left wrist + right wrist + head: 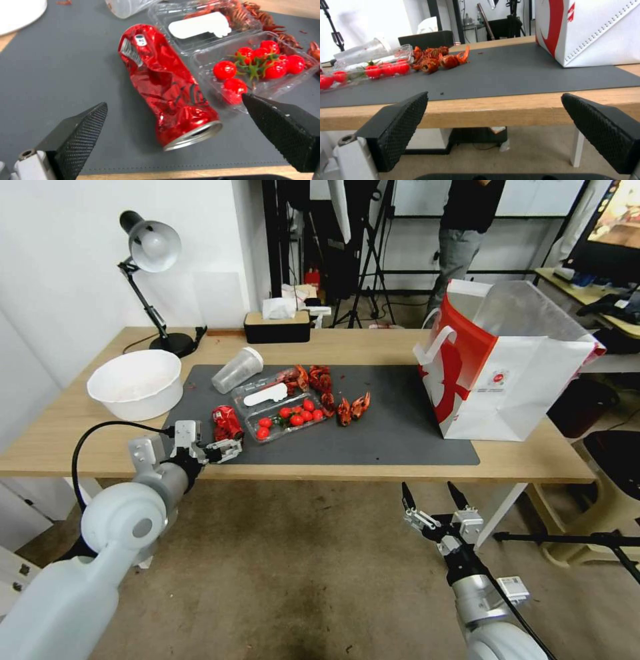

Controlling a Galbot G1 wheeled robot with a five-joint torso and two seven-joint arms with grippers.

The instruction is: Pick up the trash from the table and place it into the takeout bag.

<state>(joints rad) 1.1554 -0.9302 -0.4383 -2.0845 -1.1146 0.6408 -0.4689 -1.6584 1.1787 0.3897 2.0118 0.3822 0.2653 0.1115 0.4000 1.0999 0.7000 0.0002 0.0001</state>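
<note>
On the dark mat of the table lies a crushed red can, its open end toward the front edge. My left gripper hovers just in front of it, open. In the left wrist view the can lies between the spread fingers of the left gripper, untouched. Beside it are a clear plastic cup on its side, a clear box of tomatoes and red shells. The white-and-red takeout bag stands open at the right. My right gripper is open, below the table's front edge.
A white round bowl sits at the left end, with a desk lamp and a black tissue box behind. The right wrist view shows the table edge, the bag and the shells.
</note>
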